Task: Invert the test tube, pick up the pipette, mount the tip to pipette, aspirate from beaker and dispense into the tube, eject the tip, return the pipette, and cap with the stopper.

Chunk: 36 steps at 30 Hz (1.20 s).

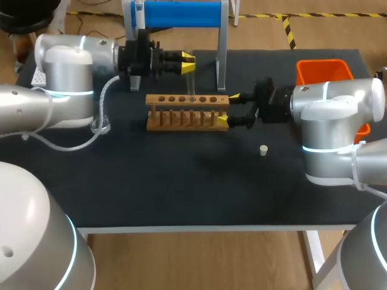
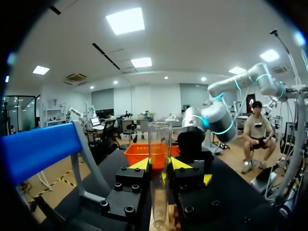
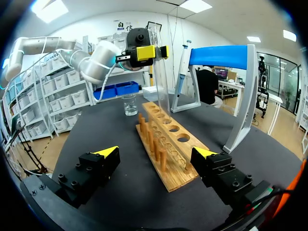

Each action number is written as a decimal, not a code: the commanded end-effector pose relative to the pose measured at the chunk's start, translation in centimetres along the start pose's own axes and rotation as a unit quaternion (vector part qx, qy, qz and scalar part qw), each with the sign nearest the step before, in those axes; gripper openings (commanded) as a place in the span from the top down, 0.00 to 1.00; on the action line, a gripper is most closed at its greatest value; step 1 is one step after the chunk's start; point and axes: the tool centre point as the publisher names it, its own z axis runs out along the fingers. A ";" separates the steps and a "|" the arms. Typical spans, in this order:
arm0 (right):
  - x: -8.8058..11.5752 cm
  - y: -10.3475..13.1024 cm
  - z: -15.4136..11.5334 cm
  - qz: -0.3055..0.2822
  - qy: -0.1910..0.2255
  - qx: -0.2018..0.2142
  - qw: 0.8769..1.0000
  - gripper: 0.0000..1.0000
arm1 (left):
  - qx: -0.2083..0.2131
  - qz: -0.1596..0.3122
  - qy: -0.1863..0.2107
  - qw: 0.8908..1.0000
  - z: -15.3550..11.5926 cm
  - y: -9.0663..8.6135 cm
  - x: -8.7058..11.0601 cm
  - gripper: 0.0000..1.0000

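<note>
Left jaws tight on test tube (rack below, right wrist view)

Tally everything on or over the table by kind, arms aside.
Test tube: 1
Wooden rack: 1
Beaker: 1
Stopper: 1
Pipette: 1
Pipette stand: 1
Orange bin: 1
White box: 1
Total: 8

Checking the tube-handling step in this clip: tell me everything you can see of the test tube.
The test tube is clear glass, a plain straight cylinder that looks empty, with no stopper on it. It stands about upright, open rim up, clamped on its upper part by the left gripper. Its lower end reaches down to the holes of the wooden rack; whether it sits in one cannot be told.
</note>
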 end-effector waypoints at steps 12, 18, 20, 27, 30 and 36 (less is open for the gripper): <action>0.0 0.0 0.0 0.000 0.000 -0.001 1.000 0.00 | -0.041 -0.017 -0.001 0.999 0.3 -0.2 0.0 1.00; 0.0 0.0 0.0 0.000 0.000 -0.001 1.000 0.00 | -0.047 -0.019 -0.002 0.999 0.5 0.0 0.0 1.00; 0.0 0.0 0.0 0.000 0.000 -0.001 1.000 0.00 | -0.048 -0.019 -0.004 0.999 0.6 0.1 0.0 1.00; 0.0 0.0 0.0 0.000 0.000 -0.001 1.000 0.00 | -0.045 -0.015 -0.007 0.999 1.0 0.7 0.0 1.00; 0.0 0.0 0.0 0.000 0.000 -0.001 1.000 0.00 | -0.043 -0.014 -0.008 0.999 1.1 0.9 0.0 1.00; 0.0 0.0 0.0 0.000 0.000 -0.001 1.000 0.00 | -0.040 -0.013 -0.010 0.999 1.0 1.4 0.2 1.00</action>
